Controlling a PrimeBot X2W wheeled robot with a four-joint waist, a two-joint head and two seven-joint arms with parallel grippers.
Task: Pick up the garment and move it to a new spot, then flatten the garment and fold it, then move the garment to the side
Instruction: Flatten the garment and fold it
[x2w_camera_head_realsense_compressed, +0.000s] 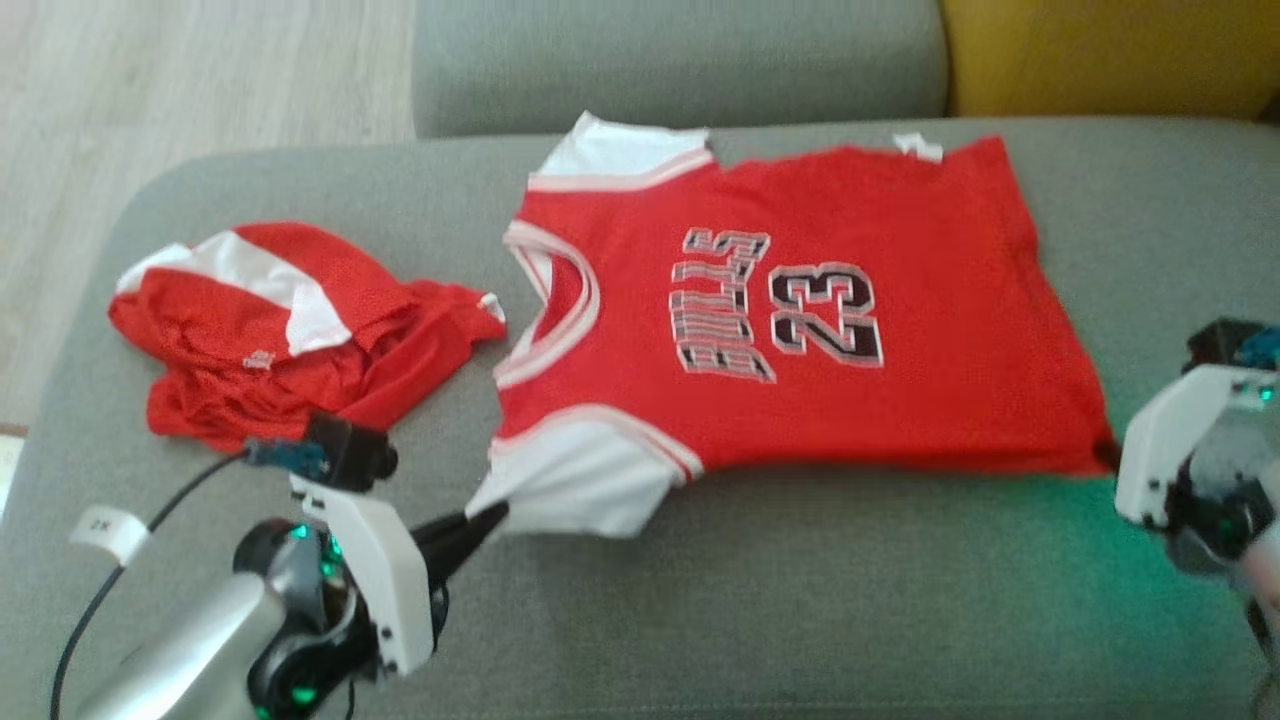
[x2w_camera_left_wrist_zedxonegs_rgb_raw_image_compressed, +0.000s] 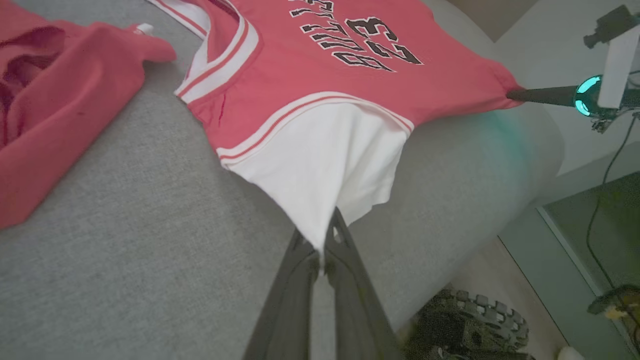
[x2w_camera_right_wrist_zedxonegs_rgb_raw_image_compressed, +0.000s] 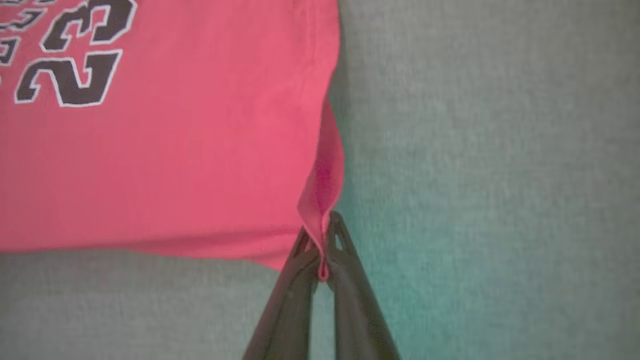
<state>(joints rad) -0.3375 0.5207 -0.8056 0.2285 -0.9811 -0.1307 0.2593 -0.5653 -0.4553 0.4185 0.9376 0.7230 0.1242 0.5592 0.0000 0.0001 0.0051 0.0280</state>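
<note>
The red jersey (x2w_camera_head_realsense_compressed: 800, 300) lies flat on the grey sofa (x2w_camera_head_realsense_compressed: 800, 600). Its long side runs left to right. The neck points to the robot's left and the bottom edge points to its right. The front says "BULLS" and "23", turned sideways. The left tool (x2w_camera_left_wrist_zedxonegs_rgb_raw_image_compressed: 320, 245) pinches the tip of the near white sleeve. The right tool (x2w_camera_right_wrist_zedxonegs_rgb_raw_image_compressed: 321, 240) pinches the near red bottom corner. A crumpled red and white cloth (x2w_camera_head_realsense_compressed: 290, 330) sits just beside the neck, near the left tool.
</note>
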